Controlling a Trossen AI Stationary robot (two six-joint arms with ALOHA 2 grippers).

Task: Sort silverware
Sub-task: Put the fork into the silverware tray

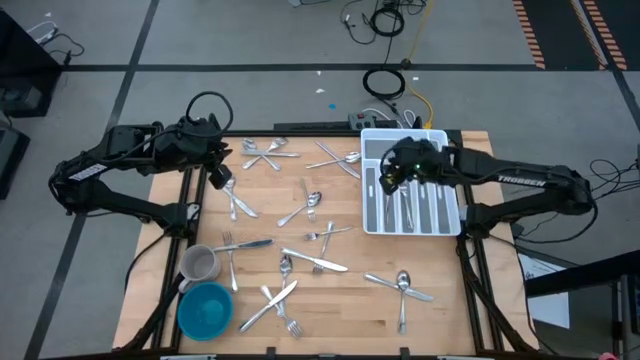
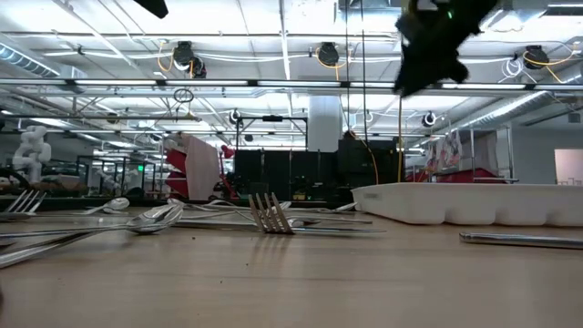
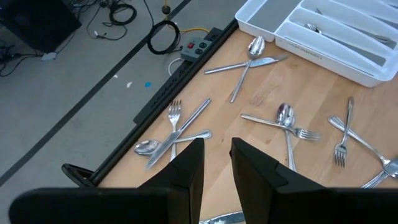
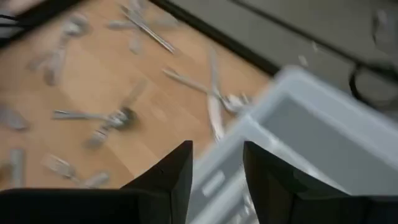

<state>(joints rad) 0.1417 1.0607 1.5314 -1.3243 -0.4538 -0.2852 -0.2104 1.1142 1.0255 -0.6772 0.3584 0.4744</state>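
Right gripper (image 4: 214,177) hovers over the white organiser tray (image 1: 449,222), fingers apart, empty; left gripper (image 3: 216,168) above scattered silverware (image 1: 310,200), parted, empty.

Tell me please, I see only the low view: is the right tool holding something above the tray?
Observer: No. The right tool hangs over the left side of the white tray with its fingers apart and nothing between them.
Operator: And where is the left tool?
Observer: The left tool is open and empty over the table's left part, with loose silverware lying beside it.
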